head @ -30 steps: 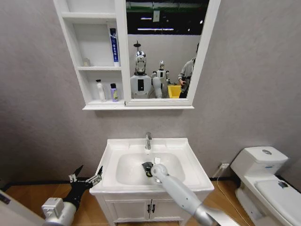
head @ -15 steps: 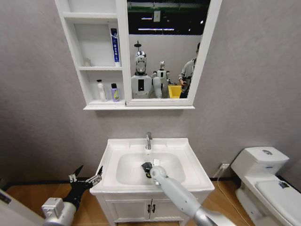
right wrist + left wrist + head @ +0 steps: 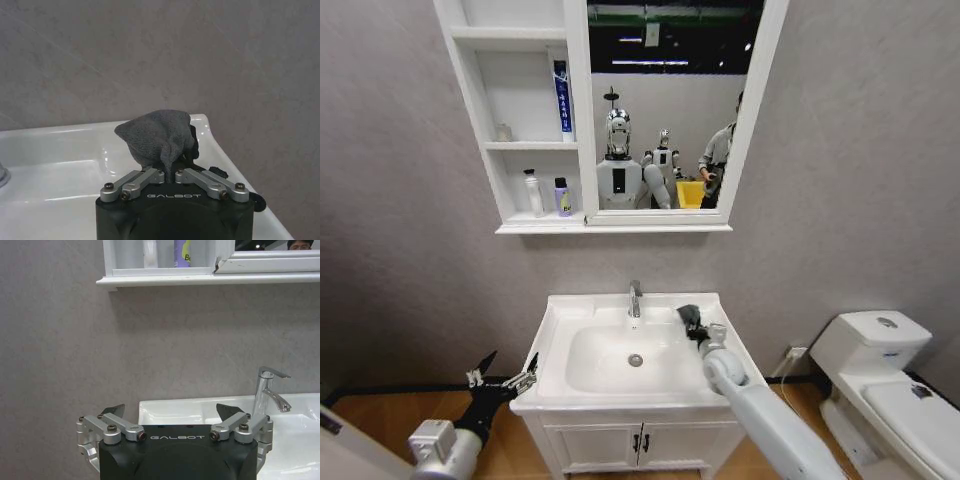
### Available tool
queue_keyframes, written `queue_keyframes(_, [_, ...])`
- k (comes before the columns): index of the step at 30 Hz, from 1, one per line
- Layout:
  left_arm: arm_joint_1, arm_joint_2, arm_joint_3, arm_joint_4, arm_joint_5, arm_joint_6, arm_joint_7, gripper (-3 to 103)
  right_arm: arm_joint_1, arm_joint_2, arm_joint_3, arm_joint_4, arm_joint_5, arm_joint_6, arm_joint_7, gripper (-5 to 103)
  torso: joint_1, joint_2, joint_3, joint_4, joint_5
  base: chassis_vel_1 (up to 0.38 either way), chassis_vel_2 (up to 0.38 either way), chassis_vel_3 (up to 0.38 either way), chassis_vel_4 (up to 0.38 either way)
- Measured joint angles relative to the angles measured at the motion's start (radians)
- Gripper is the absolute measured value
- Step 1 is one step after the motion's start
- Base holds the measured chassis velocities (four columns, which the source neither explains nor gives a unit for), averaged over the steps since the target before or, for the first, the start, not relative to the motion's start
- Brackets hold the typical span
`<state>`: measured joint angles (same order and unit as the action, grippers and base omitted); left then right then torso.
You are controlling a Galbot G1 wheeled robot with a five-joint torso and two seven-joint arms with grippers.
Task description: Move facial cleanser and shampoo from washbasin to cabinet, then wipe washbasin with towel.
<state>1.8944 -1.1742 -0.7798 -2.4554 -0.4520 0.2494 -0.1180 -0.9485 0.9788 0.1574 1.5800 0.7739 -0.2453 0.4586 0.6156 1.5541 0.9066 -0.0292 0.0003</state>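
My right gripper (image 3: 700,330) is shut on the dark grey towel (image 3: 689,316), held at the back right rim of the white washbasin (image 3: 560,330), right of the tap (image 3: 635,298). In the right wrist view the towel (image 3: 157,137) bunches up from between the shut fingers of the right gripper (image 3: 170,175). My left gripper (image 3: 505,378) hangs open and low, left of the basin. On the cabinet (image 3: 480,120) stand a blue tube (image 3: 561,96), a white bottle (image 3: 533,192) and a purple bottle (image 3: 562,197). I cannot tell which of these are the facial cleanser and the shampoo.
A white toilet (image 3: 880,380) stands at the right. The vanity's two doors (image 3: 640,440) are below the basin. The mirror (image 3: 665,110) reflects robots and a person. A wall socket (image 3: 798,352) sits low between basin and toilet.
My right gripper has carried the towel from the bowl near the drain up to the back right rim. The left arm has not moved.
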Motion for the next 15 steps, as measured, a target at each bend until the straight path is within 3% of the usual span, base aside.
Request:
queue_keyframes(7, [0.000,0.000,0.000,0.000,0.000,0.000,0.000,100,-0.012,-0.023,0.024,-0.073,0.032,0.021,-0.087,4,0.000,0.000,0.000,0.0001,0.0000,0.000,0.000,0.000,0.000])
queue_keyframes(14, [0.000,0.000,0.000,0.000,0.000,0.000,0.000,100,0.042,-0.023,-0.003,-0.190,-0.069,0.106,-0.165,3,0.000,0.000,0.000,0.0002,-0.0002,0.000,0.000,0.000,0.000])
queue_keyframes(15, [0.000,0.000,0.000,0.000,0.000,0.000,0.000,100,0.053,-0.021,-0.008,-0.211,-0.077,0.124,-0.179,8,0.000,0.000,0.000,0.0003,-0.0004,0.000,0.000,0.000,0.000])
